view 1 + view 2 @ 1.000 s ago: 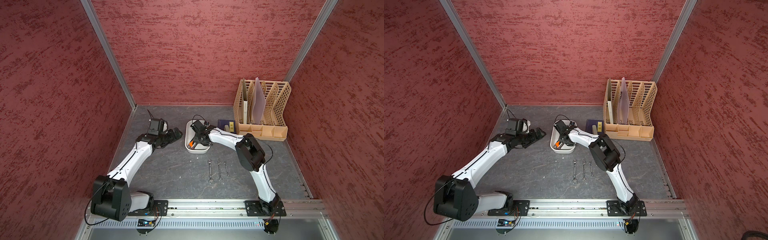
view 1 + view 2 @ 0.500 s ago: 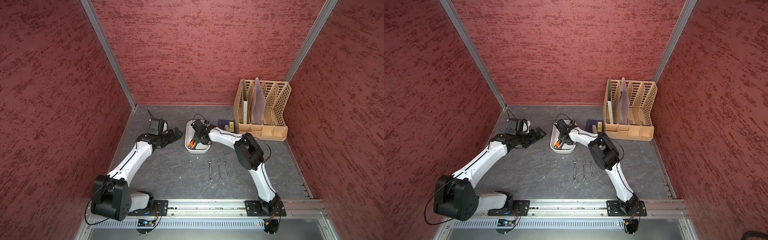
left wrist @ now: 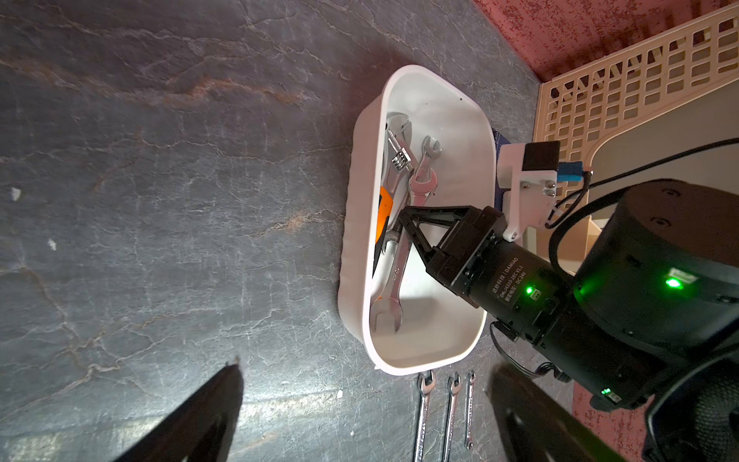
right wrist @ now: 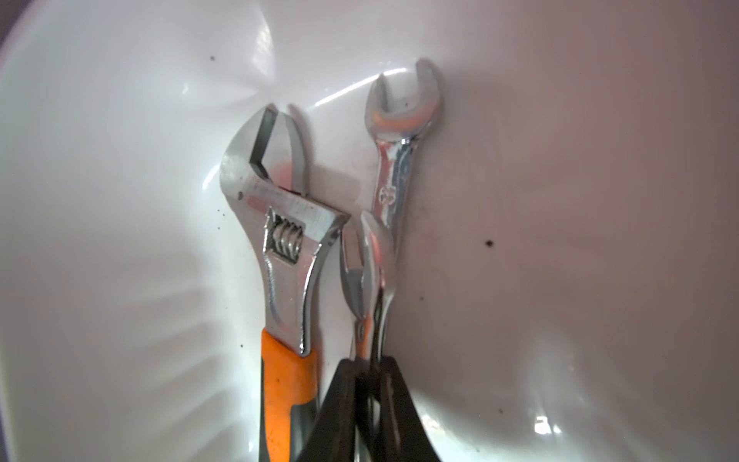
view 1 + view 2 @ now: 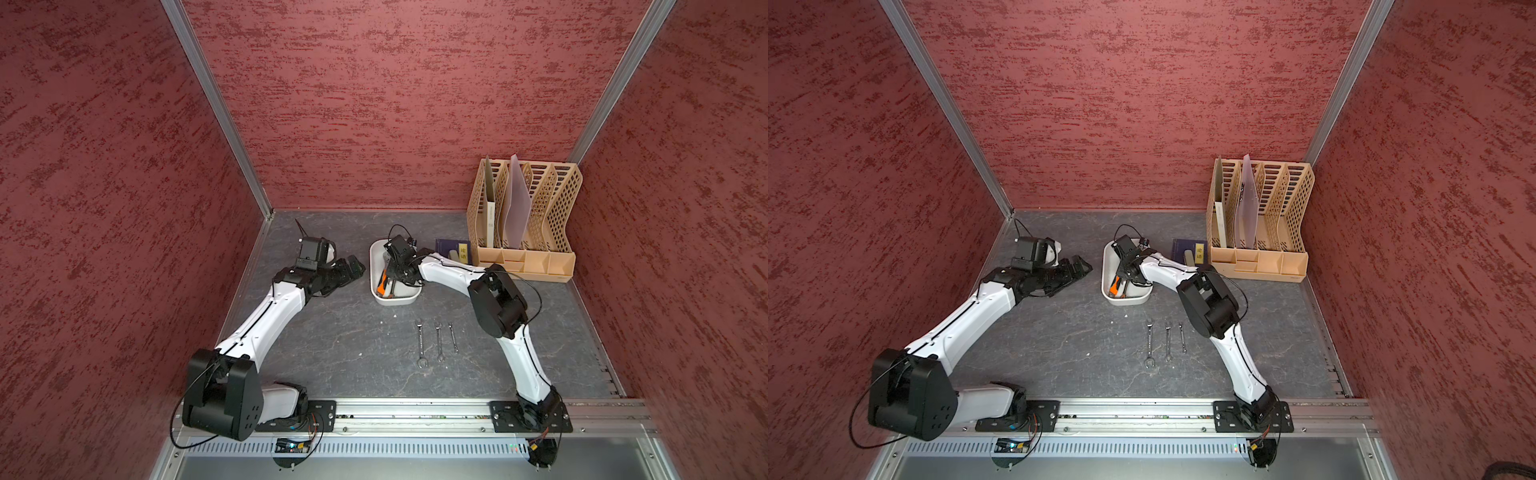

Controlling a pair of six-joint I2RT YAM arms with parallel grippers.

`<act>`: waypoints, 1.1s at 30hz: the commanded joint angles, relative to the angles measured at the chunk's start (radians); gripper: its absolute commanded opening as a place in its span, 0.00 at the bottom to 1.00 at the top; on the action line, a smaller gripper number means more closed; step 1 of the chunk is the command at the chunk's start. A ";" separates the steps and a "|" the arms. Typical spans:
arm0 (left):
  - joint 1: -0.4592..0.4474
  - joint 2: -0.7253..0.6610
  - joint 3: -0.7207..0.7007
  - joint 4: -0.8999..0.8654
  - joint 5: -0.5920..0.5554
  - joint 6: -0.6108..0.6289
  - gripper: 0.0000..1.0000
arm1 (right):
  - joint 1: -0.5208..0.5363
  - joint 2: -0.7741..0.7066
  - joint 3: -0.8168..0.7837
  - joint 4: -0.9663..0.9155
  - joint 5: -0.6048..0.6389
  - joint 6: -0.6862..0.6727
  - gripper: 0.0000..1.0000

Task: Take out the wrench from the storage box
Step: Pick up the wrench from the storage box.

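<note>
The white storage box stands mid-table. Inside lie an orange-handled adjustable wrench and two silver open-ended wrenches, one flat, one tipped on edge. My right gripper reaches into the box and is shut on the thin shank of the tipped wrench. The flat wrench's shank runs right beside it; I cannot tell whether it is pinched too. My left gripper rests open left of the box, holding nothing.
Three silver wrenches lie side by side on the grey table in front of the box. A tan lattice file rack stands at the back right, with a dark blue book beside it. Red walls enclose three sides.
My right gripper's jaws have come together on the wrench shank inside the box. The left arm has not moved.
</note>
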 commanded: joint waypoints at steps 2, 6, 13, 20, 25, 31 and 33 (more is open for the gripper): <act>0.003 0.008 0.001 0.015 -0.007 -0.003 1.00 | -0.008 0.013 -0.010 0.025 -0.029 -0.040 0.00; 0.006 0.003 -0.001 0.015 -0.010 -0.004 1.00 | -0.008 0.003 -0.004 0.029 -0.039 -0.064 0.00; 0.007 -0.001 -0.005 0.015 -0.012 -0.006 1.00 | -0.008 -0.036 0.015 0.017 -0.026 -0.118 0.00; 0.007 -0.007 -0.007 0.016 -0.015 -0.006 1.00 | -0.008 -0.072 0.055 -0.003 -0.011 -0.160 0.00; 0.007 -0.012 -0.011 0.015 -0.020 -0.005 1.00 | -0.008 -0.082 0.086 -0.024 -0.007 -0.179 0.00; 0.007 -0.017 -0.014 0.016 -0.024 -0.005 1.00 | -0.008 -0.100 0.111 -0.030 -0.008 -0.200 0.00; 0.008 -0.018 -0.014 0.016 -0.026 -0.005 1.00 | -0.008 -0.114 0.115 -0.030 -0.015 -0.211 0.00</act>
